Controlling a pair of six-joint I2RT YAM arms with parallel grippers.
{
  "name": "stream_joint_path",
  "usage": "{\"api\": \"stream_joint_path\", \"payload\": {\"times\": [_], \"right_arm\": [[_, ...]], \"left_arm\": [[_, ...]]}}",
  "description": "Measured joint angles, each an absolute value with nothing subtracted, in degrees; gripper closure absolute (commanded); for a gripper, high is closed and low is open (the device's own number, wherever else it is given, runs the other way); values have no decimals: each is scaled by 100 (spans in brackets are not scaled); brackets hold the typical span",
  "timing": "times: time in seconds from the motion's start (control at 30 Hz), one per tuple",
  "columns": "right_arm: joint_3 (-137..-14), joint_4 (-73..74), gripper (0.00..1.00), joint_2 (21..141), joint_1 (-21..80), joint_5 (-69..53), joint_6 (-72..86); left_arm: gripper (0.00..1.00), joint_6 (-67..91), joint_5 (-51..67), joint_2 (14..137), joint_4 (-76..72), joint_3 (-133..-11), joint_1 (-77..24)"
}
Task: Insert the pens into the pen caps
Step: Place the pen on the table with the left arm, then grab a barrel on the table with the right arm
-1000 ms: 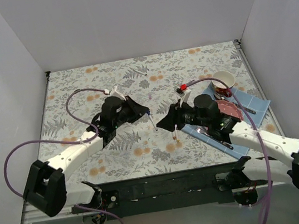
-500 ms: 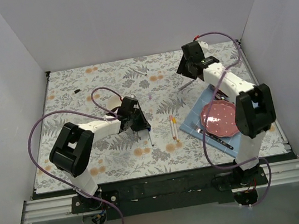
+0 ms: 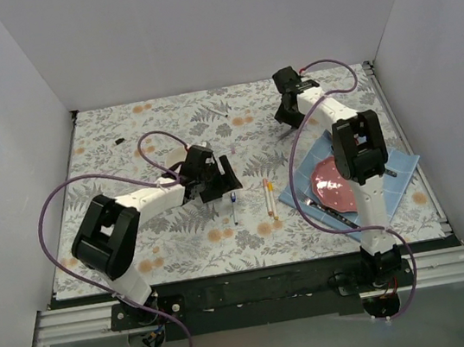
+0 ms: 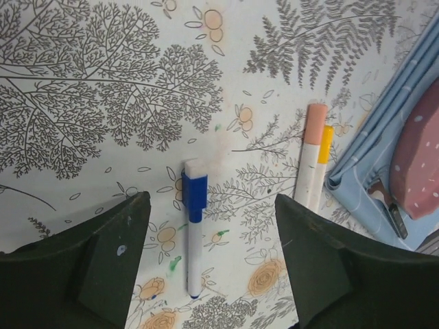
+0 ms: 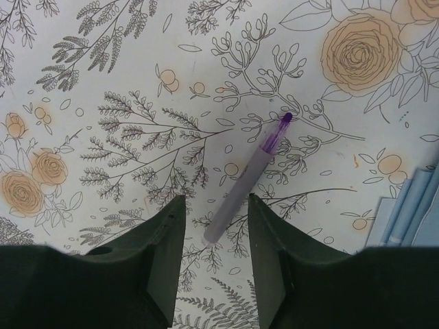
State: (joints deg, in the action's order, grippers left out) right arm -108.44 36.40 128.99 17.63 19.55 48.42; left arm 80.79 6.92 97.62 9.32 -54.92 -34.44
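A blue-capped pen point(image 4: 193, 236) lies free on the flowered cloth, between the fingers of my open left gripper point(image 4: 211, 209) and below them. It also shows in the top view, as the blue pen point(image 3: 234, 209) just in front of the left gripper point(image 3: 219, 181). Two pens lie side by side to its right, one with an orange-pink cap point(image 4: 310, 161) and one yellow point(image 4: 324, 156). Toward the back, right of centre, an uncapped purple pen point(image 5: 248, 178) lies on the cloth. My right gripper point(image 5: 215, 205) is open, with that pen's blunt end between its fingers. A tiny purple cap point(image 3: 234, 149) and a black cap point(image 3: 119, 141) lie apart on the cloth.
A pink plate point(image 3: 332, 185) rests on a blue napkin point(image 3: 291, 189) at the right, with cutlery point(image 3: 333, 215) along its near edge. The napkin's corner point(image 5: 411, 216) lies close to the right gripper. White walls enclose the table on three sides.
My left gripper has gone from shut to open, and the blue pen now lies on the cloth. The right gripper has moved right and toward the back, over the purple pen.
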Motion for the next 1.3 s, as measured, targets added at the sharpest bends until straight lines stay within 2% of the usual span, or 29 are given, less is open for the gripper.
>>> {"api": "stream_joint_path", "payload": {"times": [0.33, 0.43, 0.5, 0.63, 0.67, 0.77, 0.93, 1.1, 1.3], "right_arm": [[-10895, 3986, 57, 13176, 1758, 2043, 4941], [-10895, 4045, 64, 13214, 1758, 2117, 4925], [-10890, 4047, 73, 13218, 1758, 2154, 4899], [-10803, 3994, 90, 13198, 1758, 2193, 4703], [-10718, 3907, 98, 13159, 1758, 2191, 4624], [-10132, 3345, 99, 12860, 1758, 2078, 4318], [-8025, 1684, 99, 11668, 1723, 1317, 3708], [-6311, 685, 99, 10597, 1787, 211, 3444], [-5345, -27, 99, 9660, 2060, -788, 3607]], "left_arm": [[23, 8099, 558, 8733, 1033, -5640, -3444], [22, 8103, 443, 8499, 1033, -5647, -3444], [21, 8103, 355, 8412, 1035, -5647, -3444], [21, 8093, 102, 8296, 1094, -5649, -3444], [22, 8088, 43, 8283, 1162, -5669, -3441], [25, 8077, -64, 8283, 1376, -5822, -3406], [28, 7979, 283, 8326, 1273, -5992, -3280], [34, 7776, 1273, 8444, 504, -5695, -3247], [40, 7620, 2467, 8836, -183, -5618, -3253]]}}
